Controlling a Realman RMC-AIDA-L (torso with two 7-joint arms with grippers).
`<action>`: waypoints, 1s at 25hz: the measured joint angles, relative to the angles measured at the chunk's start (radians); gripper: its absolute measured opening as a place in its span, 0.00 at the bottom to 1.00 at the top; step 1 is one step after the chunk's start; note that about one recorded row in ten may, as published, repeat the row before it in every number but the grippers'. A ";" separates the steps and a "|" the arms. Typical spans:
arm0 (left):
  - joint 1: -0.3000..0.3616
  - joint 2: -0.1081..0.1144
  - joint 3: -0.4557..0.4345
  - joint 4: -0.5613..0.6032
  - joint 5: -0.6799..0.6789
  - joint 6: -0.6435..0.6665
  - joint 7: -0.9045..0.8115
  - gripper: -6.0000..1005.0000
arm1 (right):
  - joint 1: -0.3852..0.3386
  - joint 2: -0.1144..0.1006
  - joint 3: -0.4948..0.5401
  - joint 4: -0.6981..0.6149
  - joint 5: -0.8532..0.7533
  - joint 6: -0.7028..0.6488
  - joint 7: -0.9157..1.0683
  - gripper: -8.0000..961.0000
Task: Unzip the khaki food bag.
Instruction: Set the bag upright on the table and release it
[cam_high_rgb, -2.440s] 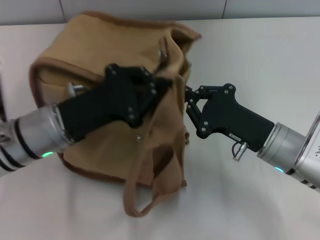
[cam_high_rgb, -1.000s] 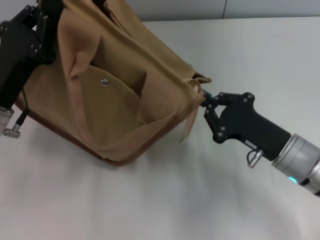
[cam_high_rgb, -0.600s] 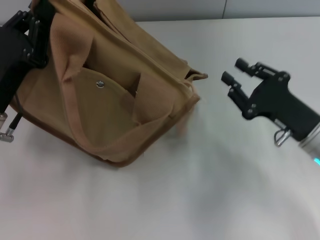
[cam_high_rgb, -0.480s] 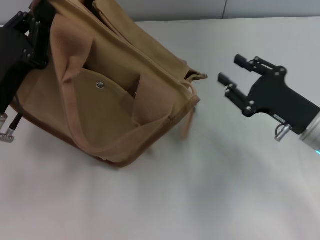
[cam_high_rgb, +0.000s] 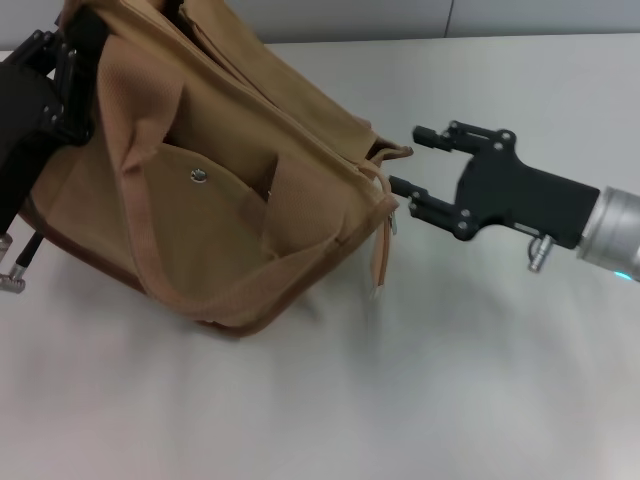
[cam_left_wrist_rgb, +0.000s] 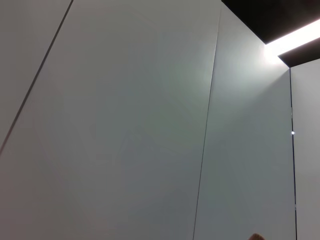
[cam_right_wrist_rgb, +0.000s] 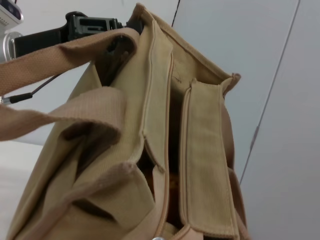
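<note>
Khaki food bag (cam_high_rgb: 230, 190) sits tilted just ahead of my right gripper (cam_high_rgb: 408, 160), whose fingers are spread and empty; its mouth runs away toward my left gripper (cam_high_rgb: 60, 70), fingers hidden.

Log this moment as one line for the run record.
khaki food bag: tilted on table, top gapped open | left claw: at bag's far end | right claw: open, clear of bag's near corner

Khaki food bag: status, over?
Left tool at the khaki food bag's far end. Right tool open, clear of bag. Top gaping open. Nothing obstructing.
</note>
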 joint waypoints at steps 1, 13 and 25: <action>0.001 0.000 0.000 0.000 0.000 0.000 -0.002 0.12 | 0.010 0.001 0.000 0.002 0.000 0.006 0.000 0.63; 0.013 0.000 0.002 0.000 0.007 0.001 -0.004 0.13 | 0.060 0.003 -0.027 0.025 -0.001 0.061 -0.011 0.30; 0.015 0.000 0.028 -0.002 0.010 -0.004 -0.004 0.13 | 0.061 0.002 -0.015 0.050 0.091 0.014 0.033 0.06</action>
